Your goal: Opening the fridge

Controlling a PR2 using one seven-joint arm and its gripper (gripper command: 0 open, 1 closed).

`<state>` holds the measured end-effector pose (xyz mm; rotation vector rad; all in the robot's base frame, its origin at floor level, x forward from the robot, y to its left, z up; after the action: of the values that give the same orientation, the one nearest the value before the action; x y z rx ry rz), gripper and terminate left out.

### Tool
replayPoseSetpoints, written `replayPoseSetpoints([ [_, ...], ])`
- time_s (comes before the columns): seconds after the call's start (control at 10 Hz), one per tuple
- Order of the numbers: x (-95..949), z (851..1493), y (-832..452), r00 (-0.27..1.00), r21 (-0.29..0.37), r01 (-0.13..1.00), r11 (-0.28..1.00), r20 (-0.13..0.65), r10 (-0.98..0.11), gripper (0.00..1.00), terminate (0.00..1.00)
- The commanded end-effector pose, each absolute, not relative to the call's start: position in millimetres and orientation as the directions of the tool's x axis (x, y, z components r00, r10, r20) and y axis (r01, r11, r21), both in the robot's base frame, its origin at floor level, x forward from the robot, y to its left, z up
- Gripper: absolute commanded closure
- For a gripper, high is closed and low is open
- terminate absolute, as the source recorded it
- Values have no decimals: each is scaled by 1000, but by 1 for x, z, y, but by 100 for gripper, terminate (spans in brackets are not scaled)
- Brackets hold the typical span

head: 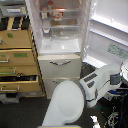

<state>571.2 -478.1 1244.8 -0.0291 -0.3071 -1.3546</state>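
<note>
Already the fridge [59, 30] door [107, 35] hangs wide open, so the shelves show; I cannot tell the tool's state.

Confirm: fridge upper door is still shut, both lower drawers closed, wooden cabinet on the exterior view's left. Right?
Not quite. The fridge has its upper door swung wide open toward the exterior view's right, showing the white shelves inside. The rest holds: both lower drawers are closed, and the wooden cabinet stands on the exterior view's left.

Glossy white fridge [60, 30]; tan wooden cabinet [17, 60].
</note>
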Motion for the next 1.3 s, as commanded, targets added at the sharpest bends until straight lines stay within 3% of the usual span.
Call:
replayPoseSetpoints([
  [0.1,495,1107,-468,54,97,993,63,87,-995,0,0],
  [0.4,610,1037,-126,457,31,886,463,111,-882,0,0],
  [0.8,565,1016,25,576,17,813,583,126,-807,0,0],
  [1.3,538,1010,149,736,-50,662,748,230,-637,0,0],
])
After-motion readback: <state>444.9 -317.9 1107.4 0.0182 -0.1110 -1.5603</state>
